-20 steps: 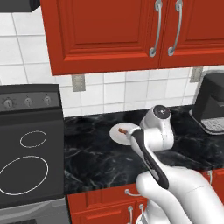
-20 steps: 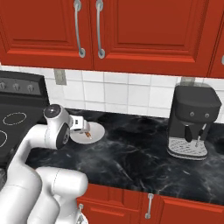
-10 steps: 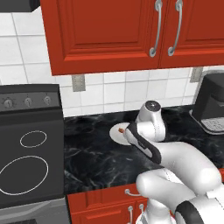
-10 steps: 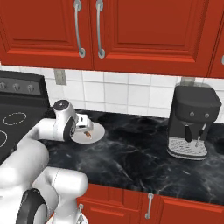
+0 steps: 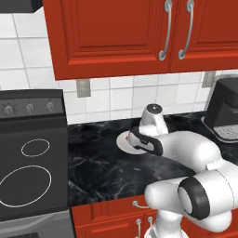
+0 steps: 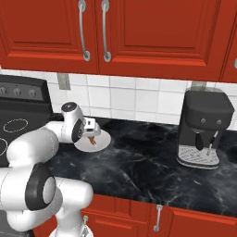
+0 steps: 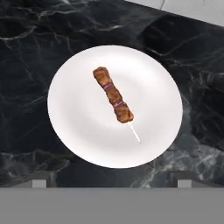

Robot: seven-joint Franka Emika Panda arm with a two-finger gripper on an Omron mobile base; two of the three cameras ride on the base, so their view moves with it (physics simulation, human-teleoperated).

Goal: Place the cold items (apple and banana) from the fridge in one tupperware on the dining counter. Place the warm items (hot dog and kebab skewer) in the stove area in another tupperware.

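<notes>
The gripper (image 7: 112, 180) hangs over the black marble counter (image 7: 26, 39) with its jaws spread wide and nothing between them; in the hand view the two dark fingertips (image 7: 41, 180) sit far apart at the bottom, one on each side of the plate's near rim. Directly below lies the kebab skewer (image 7: 113, 99), chunks of browned meat with purple bits between, bare stick end poking out toward the gripper. It lies on a round white plate (image 7: 74, 122), roughly in the middle, slanting across it.

From the right base view the hand (image 6: 89, 129) is poised just above that plate (image 6: 102, 141), and a small brown streak on the plate is probably the skewer (image 6: 94, 140), though it's too small there to be sure. The left base view has the white arm (image 5: 190, 151) reaching in from the lower right, wrist bent down over the plate's edge (image 5: 123, 139).

Further out: the stove (image 5: 28, 176) sits left of the plate, a dark coffee machine (image 6: 203, 127) stands well off to the right, and red cabinets (image 6: 139, 32) hang above the tiled wall.
</notes>
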